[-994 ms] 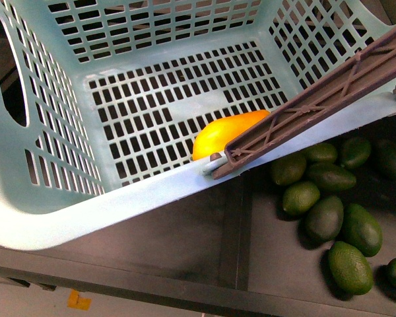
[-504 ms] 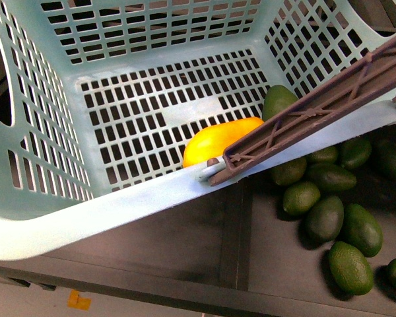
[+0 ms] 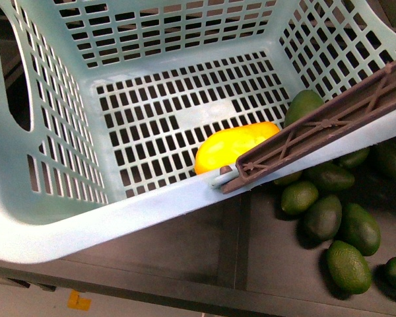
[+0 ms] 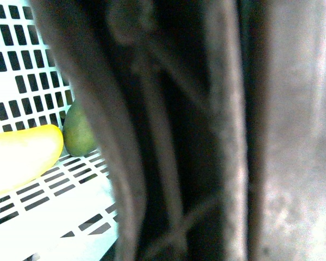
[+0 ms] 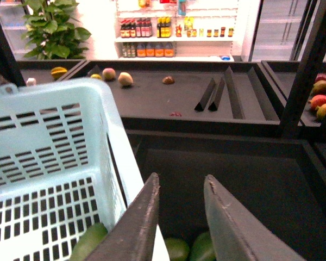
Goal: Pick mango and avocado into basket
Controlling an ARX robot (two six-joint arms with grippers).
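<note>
The teal basket (image 3: 53,218) fills the front view, tilted, its brown handle (image 3: 330,125) crossing the near right rim. On its slotted floor lies the yellow mango (image 3: 234,146) with a dark green avocado (image 3: 302,105) beside it against the right wall. Both fruits also show in the left wrist view: mango (image 4: 19,157) and avocado (image 4: 77,133). That view is mostly blocked by the blurred brown handle (image 4: 152,136), on which my left gripper is shut; its fingers are hidden. My right gripper (image 5: 180,182) stands open just outside the basket wall (image 5: 119,157), above the loose avocados in the bin.
Several loose avocados (image 3: 330,218) lie in the dark display bin right of the basket. A dark shelf edge (image 3: 185,290) runs along the front. In the right wrist view, black trays hold scattered fruit (image 5: 125,79), with upright dividers (image 5: 217,92) and a post (image 5: 304,70).
An avocado has appeared inside the basket beside the mango. The basket has shifted slightly right and down, carrying the mango with it.
</note>
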